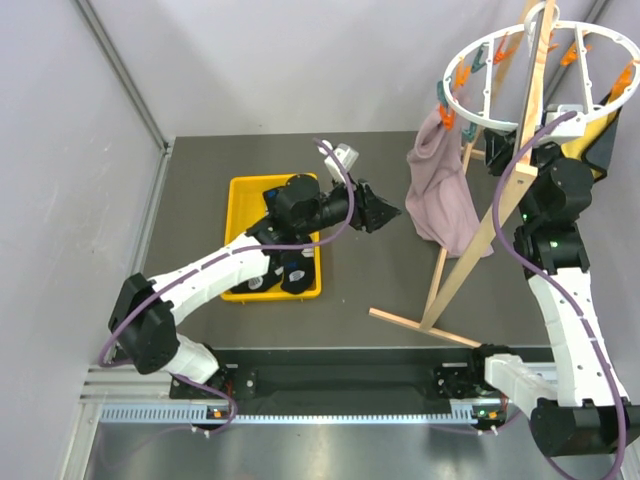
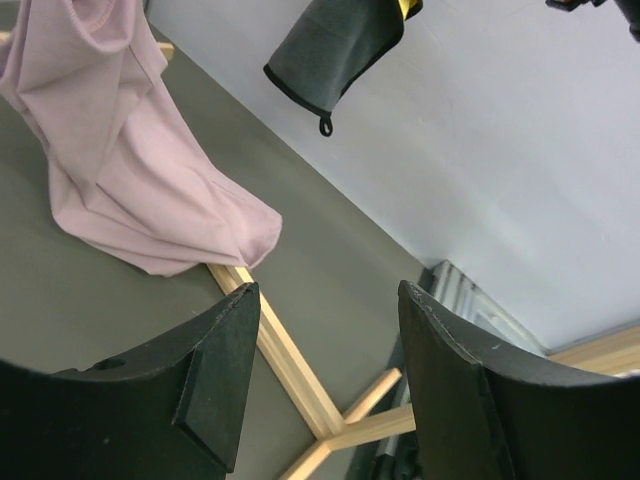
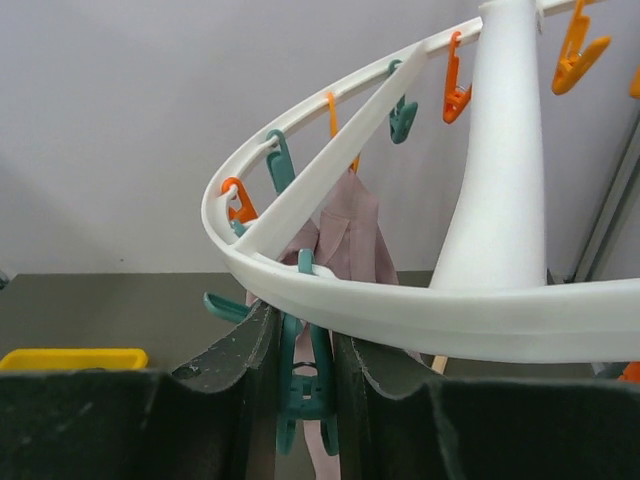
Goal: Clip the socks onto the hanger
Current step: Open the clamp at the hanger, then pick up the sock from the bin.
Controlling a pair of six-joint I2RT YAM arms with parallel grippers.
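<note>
LEFT: left tool (image 1: pixel 388 212) released, empty, pointing at pink-mauve cloth garment (image 1: pixel 445 195) | SOCKS: long black socks with grey-white patches (image 1: pixel 292 275) bunched in yellow rectangular tray (image 1: pixel 245 190) on the counter, behind and below that tool, under its arm; left arm nearer | RIGHT: right tool (image 3: pixel 302 345) clenched on teal plastic clip (image 3: pixel 300 395) under rim of round white plastic hanger (image 3: pixel 420 315), well apart from socks

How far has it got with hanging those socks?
No sock is clipped yet: the socks lie in the yellow tray. The right fingers pinch a teal clip on the hanger; the left fingers are open and empty. Fetching and clipping both socks is left.
</note>
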